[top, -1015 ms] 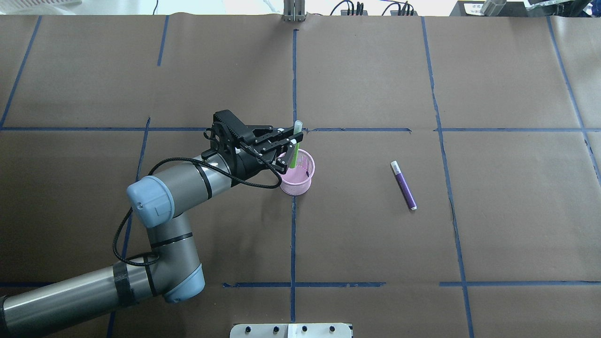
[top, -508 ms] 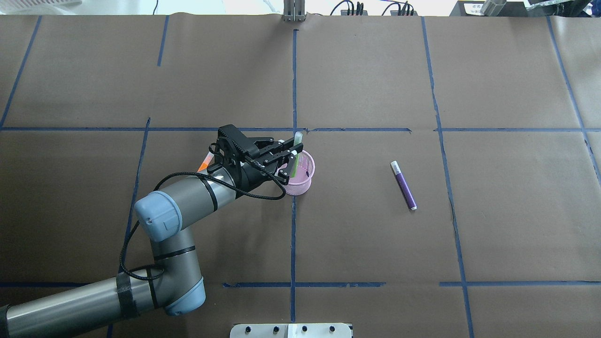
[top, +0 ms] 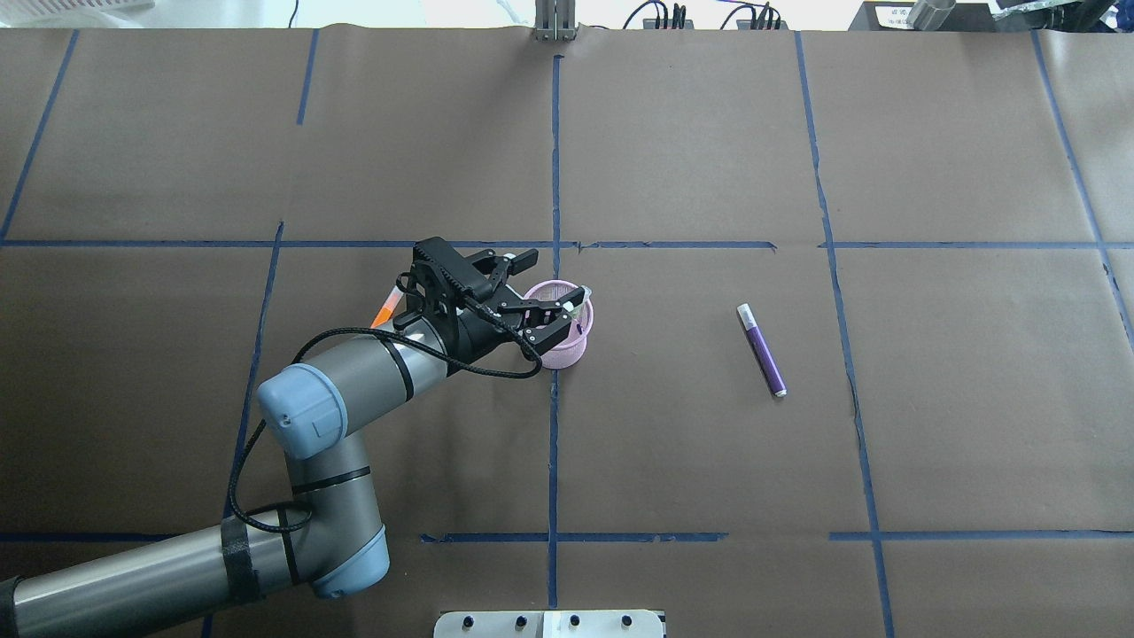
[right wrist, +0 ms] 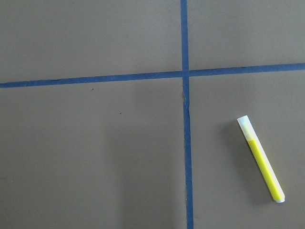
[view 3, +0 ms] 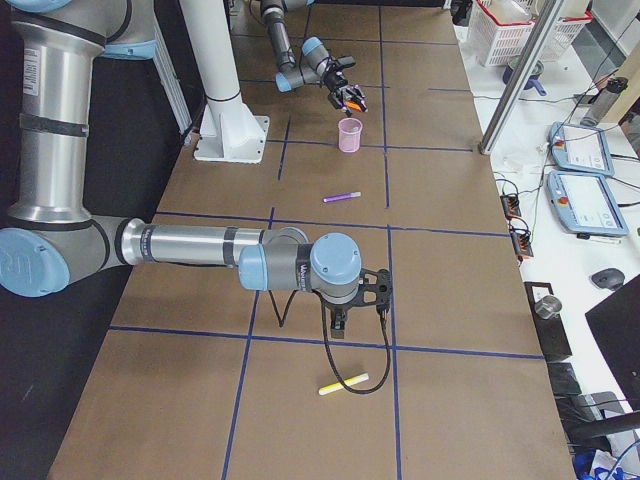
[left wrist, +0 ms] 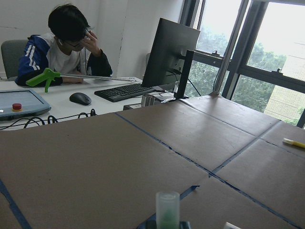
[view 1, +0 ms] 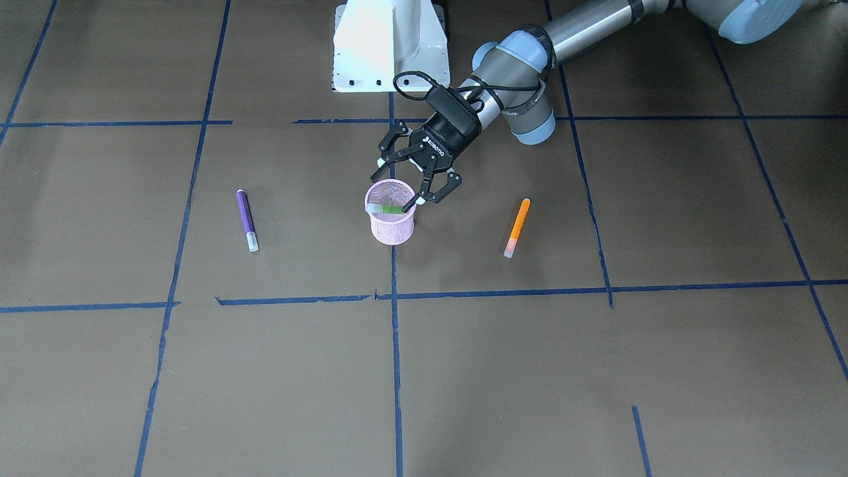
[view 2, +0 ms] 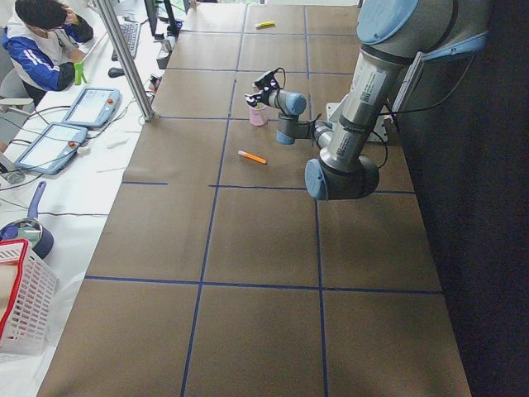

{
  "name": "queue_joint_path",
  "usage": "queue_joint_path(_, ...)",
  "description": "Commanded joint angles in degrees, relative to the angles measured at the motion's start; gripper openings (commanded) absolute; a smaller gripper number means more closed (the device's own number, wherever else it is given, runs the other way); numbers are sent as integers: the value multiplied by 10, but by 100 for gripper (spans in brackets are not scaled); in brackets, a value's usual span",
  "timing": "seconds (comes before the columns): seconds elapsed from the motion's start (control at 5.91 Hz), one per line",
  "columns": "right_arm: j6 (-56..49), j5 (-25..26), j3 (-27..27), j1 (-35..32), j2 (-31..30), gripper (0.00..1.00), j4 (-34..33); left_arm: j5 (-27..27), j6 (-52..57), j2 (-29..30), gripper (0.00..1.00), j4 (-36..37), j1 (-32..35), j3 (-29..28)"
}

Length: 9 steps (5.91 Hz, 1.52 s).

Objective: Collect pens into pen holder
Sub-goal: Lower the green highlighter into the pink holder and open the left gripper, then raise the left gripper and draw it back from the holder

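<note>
The pink mesh pen holder (top: 567,350) stands near the table's middle, also in the front view (view 1: 393,230). The green pen (view 1: 389,209) rests inside it, leaning across the rim with its pale cap up; the cap shows at the bottom of the left wrist view (left wrist: 167,210). My left gripper (top: 549,289) is open and empty just above the holder's rim (view 1: 401,188). The orange pen (view 1: 517,227) lies on the table on the left arm's side, mostly hidden by the arm from overhead. The purple pen (top: 762,350) lies to the holder's right. My right gripper (view 3: 340,322) shows only in the exterior right view, open and empty.
A yellow pen (right wrist: 261,160) (view 3: 343,385) lies on the paper under the right wrist, far from the holder. Blue tape lines cross the brown paper. The robot's white base (view 1: 391,46) stands on the near side of the holder. An operator (view 2: 41,41) sits beyond the far edge.
My left gripper lowered the green pen into the holder, then opened. The pen dropped in and now leans on the rim, free of the fingers.
</note>
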<state>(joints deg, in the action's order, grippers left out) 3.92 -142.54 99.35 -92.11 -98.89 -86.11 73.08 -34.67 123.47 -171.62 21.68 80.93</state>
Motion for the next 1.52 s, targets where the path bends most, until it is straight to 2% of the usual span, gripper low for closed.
queue_joint_path(0.0,-17,4,-8,0,1,100,2,11,0,1,99,62,22,36)
queue_joint_path(0.17,-83,6,-53,0,4,100,19,61,-6,4,100,197,52,106)
queue_joint_path(0.34,-138,7,-113,0,20,100,70,93,-7,2,100,309,78,156)
queue_joint_path(0.68,-156,33,-262,1,67,100,185,121,-62,-3,100,349,112,162)
queue_joint_path(0.85,-153,67,-310,9,84,100,213,197,-65,-8,100,396,157,163)
queue_joint_path(1.02,-151,73,-315,16,85,100,215,274,-64,-19,100,454,194,167)
queue_joint_path(1.18,-144,76,-326,30,94,100,216,315,-59,-27,100,507,217,180)
queue_joint_path(1.35,-144,77,-327,47,105,100,223,319,-55,-58,100,513,223,197)
